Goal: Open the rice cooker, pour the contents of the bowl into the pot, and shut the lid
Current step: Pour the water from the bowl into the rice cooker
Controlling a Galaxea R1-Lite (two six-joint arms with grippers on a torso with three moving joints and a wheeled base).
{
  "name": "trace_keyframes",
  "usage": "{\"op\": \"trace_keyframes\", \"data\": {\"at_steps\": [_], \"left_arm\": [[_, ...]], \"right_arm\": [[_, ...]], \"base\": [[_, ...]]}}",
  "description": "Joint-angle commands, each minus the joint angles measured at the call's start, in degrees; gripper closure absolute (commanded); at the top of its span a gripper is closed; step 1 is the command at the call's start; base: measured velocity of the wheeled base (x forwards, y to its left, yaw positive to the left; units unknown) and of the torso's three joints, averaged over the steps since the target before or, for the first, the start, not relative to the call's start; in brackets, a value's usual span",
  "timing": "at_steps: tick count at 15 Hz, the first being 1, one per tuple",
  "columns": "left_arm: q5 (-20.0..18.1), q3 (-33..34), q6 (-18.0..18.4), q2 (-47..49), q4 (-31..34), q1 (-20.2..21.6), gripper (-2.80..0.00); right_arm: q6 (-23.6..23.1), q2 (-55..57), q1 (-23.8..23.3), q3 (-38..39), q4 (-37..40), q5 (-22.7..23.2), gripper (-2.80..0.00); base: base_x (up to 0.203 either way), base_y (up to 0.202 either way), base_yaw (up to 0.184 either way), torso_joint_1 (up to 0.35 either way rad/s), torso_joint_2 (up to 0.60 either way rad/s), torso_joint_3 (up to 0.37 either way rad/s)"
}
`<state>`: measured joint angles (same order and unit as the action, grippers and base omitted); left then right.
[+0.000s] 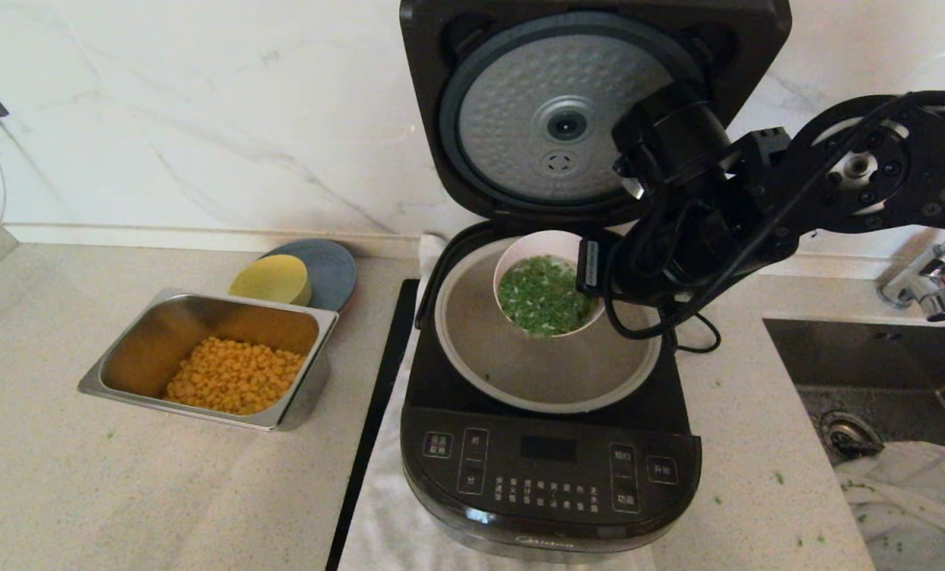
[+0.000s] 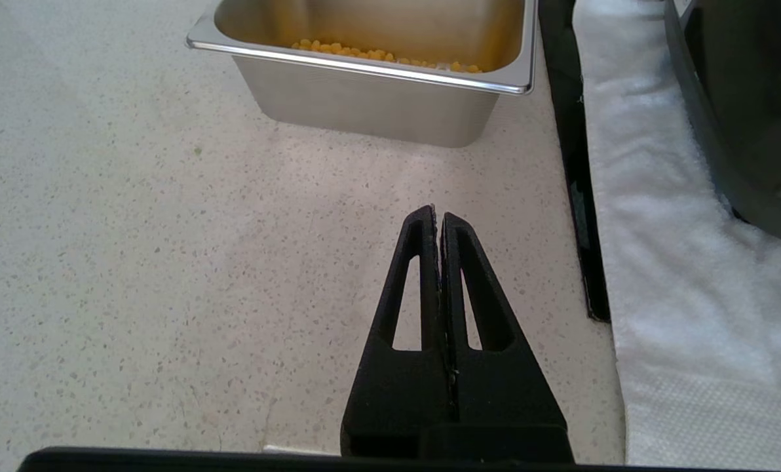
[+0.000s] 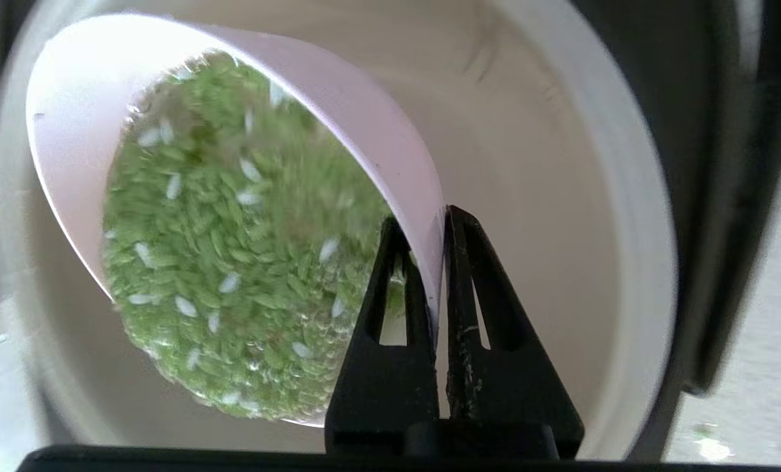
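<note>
The black rice cooker [image 1: 550,468] stands open, its lid [image 1: 583,47] raised with the dimpled silver disc facing me. Inside sits the grey-beige pot [image 1: 520,365]. My right gripper [image 3: 438,219] is shut on the rim of the small pale pink bowl [image 1: 532,250], one finger inside the bowl and one outside. The bowl hangs tilted over the pot [image 3: 561,164]. Chopped green herb bits [image 1: 544,295] are still heaped in the bowl [image 3: 364,131], filling its lower side [image 3: 233,262]. My left gripper [image 2: 438,216] is shut and empty above the counter, left of the cooker.
A steel tray [image 1: 203,305] of yellow corn kernels sits left of the cooker, with a yellow bowl [image 1: 270,279] and a grey plate [image 1: 326,266] behind it. A white towel [image 2: 666,262] lies under the cooker. A sink [image 1: 877,373] and tap [image 1: 928,289] are at the right.
</note>
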<state>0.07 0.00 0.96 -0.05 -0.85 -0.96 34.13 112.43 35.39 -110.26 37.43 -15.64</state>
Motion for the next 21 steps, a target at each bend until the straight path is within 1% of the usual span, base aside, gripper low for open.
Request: {"op": "trace_keyframes", "data": {"at_steps": [1,3,5,9,13,16,18,21], "left_arm": [[0.01,0.44,0.0,-0.04,0.0,0.0,0.0],[0.01,0.44,0.0,-0.04,-0.03,0.0,0.0],[0.01,0.44,0.0,-0.04,-0.03,0.0,0.0],[0.01,0.44,0.0,-0.04,-0.03,0.0,0.0],[0.01,0.44,0.0,-0.04,-0.03,0.0,0.0],[0.01,0.44,0.0,-0.04,-0.03,0.0,0.0],[0.01,0.44,0.0,-0.04,-0.03,0.0,0.0],[0.01,0.44,0.0,-0.04,-0.03,0.0,0.0]], "right_arm": [[-0.39,-0.15,2.1,0.22,-0.31,-5.07,0.0],[-2.13,0.43,2.67,1.12,-3.45,-9.65,0.0],[-5.1,0.2,3.63,4.58,-8.28,-13.23,0.0],[-14.53,-0.94,5.56,13.62,-24.34,-23.08,0.0],[-25.09,-3.09,7.09,23.15,-43.49,-29.56,0.0],[-33.4,-3.97,7.47,30.53,-60.65,-31.1,0.0],[-40.5,-3.54,7.62,34.57,-73.36,-31.59,0.0],[-52.4,-2.12,8.66,38.92,-91.52,-32.08,0.0]], "base": [[0.0,0.0,0.0,0.0,0.0,0.0],[0.0,0.0,0.0,0.0,0.0,0.0],[0.0,0.0,0.0,0.0,0.0,0.0],[0.0,0.0,0.0,0.0,0.0,0.0],[0.0,0.0,0.0,0.0,0.0,0.0],[0.0,0.0,0.0,0.0,0.0,0.0],[0.0,0.0,0.0,0.0,0.0,0.0],[0.0,0.0,0.0,0.0,0.0,0.0]]}}
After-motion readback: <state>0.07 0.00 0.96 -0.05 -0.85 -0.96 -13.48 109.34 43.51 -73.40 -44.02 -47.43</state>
